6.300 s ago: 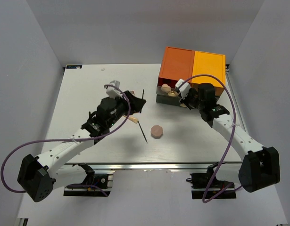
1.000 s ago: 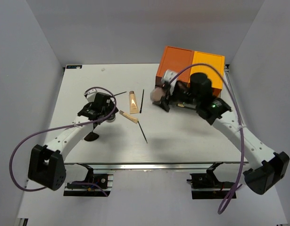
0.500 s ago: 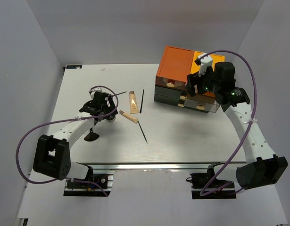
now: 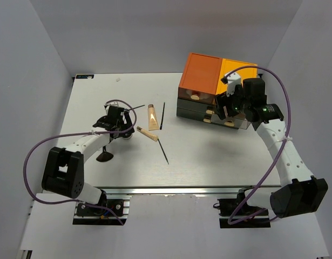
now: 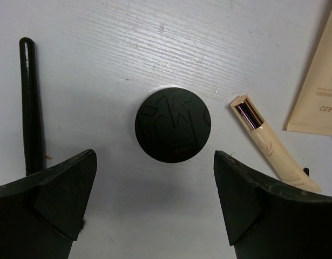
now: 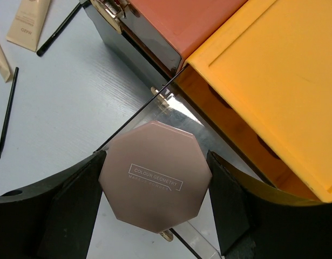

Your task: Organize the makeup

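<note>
Top view: white wood-grain table (image 4: 209, 156), plain grey walls (image 4: 36, 65) on 3 sides. Orange-and-dark drawer box (image 4: 201, 75) sits far right. Vs 0.5 s ago the right gripper (image 4: 224, 108) is still at the box's near front; L arm has barely shifted. Vs 6.3 s ago the pinkish piece is gone from mid-table. The left gripper (image 4: 120, 129) hangs low, left of centre. Just right of it lie the tan stick (image 4: 147, 134) & beige tube (image 4: 153, 116). A thin black pencil (image 4: 163, 151) lies nearer the bases, and a second black pencil (image 4: 162, 115) is beside the tube. A dark brush (image 4: 104, 157) lies on the near side of the L arm.

Left wrist: jaws spread wide, nothing gripped. The round black compact (image 5: 173, 124) lies flat on the table betw the 2 fingers, clear of both, a bit fwd of the tips. A black handle (image 5: 29, 102) lies outside one finger. The tan stick w/ gold collar lies outside the other, tube corner at frame edge.

Right wrist: fingers clamped on the pinkish-tan octagonal compact (image 6: 155, 176), one pad each side, its face printed "COLOUR GEOMETRY" turned to cam. It hangs over a clear drawer front w/ gold knobs. The orange & yellow lids are just beyond; table, pencils & tube show upper left
</note>
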